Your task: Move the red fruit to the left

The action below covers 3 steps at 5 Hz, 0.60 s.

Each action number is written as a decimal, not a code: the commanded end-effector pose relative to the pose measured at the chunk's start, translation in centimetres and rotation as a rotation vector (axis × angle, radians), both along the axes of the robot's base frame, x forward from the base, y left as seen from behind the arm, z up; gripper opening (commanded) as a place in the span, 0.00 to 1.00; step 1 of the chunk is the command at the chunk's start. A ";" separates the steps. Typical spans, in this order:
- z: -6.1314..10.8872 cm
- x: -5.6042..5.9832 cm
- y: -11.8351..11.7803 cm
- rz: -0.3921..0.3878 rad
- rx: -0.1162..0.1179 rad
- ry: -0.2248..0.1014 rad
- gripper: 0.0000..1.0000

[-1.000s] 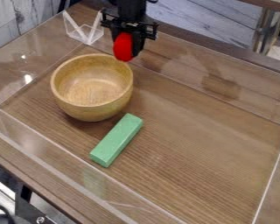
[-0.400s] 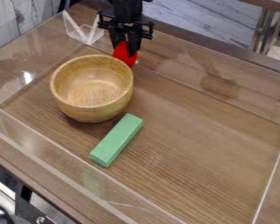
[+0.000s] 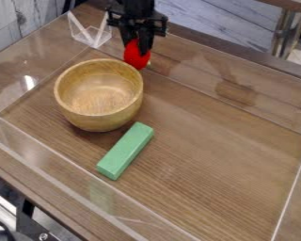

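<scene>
Tabletop (image 3: 229, 132): a wood-grain surface is carrying everything, stretching out in front of and to both sides of the end effector, with clear panels standing along its edges.

Wooden bowl (image 3: 99, 92): it is sitting upright on the tabletop, nearer the camera than the end effector and a little to the picture's left of it; its far rim is lying just below the red fruit, and whether the two are touching cannot be told.

Green block (image 3: 125, 150): a long flat bar is lying slantwise on the tabletop, well apart from the end effector, nearer the camera than the bowl.

End effector (image 3: 139, 49): the black tool is pointing straight down at the far side of the tabletop, with its fingers reaching down over the top of the red fruit; the fingers are standing close on either side of the fruit, but whether they are pressing on it or only flanking it cannot be told.

Red fruit (image 3: 138, 56): it is sitting directly under the end effector, between the fingertips, its lower half showing below them, low at the tabletop just beyond the bowl's far rim.
</scene>
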State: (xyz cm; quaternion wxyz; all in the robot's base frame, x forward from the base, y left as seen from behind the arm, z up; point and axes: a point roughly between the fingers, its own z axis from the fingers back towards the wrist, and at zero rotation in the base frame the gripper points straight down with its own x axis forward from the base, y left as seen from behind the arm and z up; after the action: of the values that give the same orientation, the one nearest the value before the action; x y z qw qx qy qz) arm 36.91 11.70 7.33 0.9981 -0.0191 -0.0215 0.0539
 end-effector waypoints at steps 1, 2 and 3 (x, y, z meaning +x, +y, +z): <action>2.8 0.3 0.7 -0.020 0.016 -0.066 0.00; 2.6 0.0 0.7 0.020 0.009 -0.062 0.00; 2.9 -0.2 2.1 -0.019 0.006 -0.072 0.00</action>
State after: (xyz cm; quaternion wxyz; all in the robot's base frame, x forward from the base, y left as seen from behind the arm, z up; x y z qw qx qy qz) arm 36.13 13.33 7.46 0.9982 -0.0320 -0.0191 0.0466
